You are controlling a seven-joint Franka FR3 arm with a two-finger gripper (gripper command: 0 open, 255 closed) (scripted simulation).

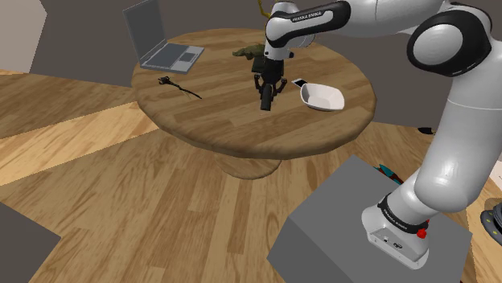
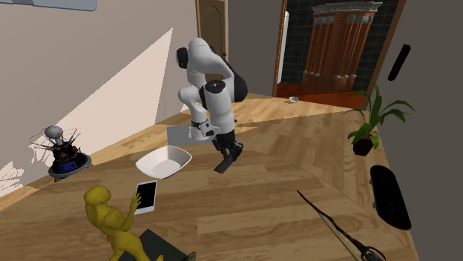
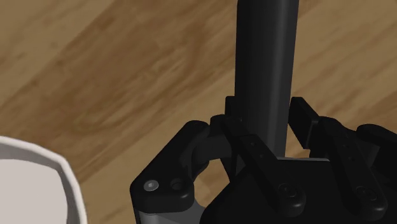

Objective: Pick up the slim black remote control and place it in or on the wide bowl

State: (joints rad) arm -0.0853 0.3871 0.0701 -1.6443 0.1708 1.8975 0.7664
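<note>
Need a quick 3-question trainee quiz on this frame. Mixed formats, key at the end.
1. True or false: the gripper is shut on the black remote.
2. Where is the remote relative to the white bowl?
A. lying inside it
B. outside it, clasped between the fingers, with the wooden table behind it
C. lying flat beside it, not held
3. Fill in: at the shoulder view's left, the open grey thing on the table's edge is a ___.

Key: 1 true; 2 B; 3 laptop.
</note>
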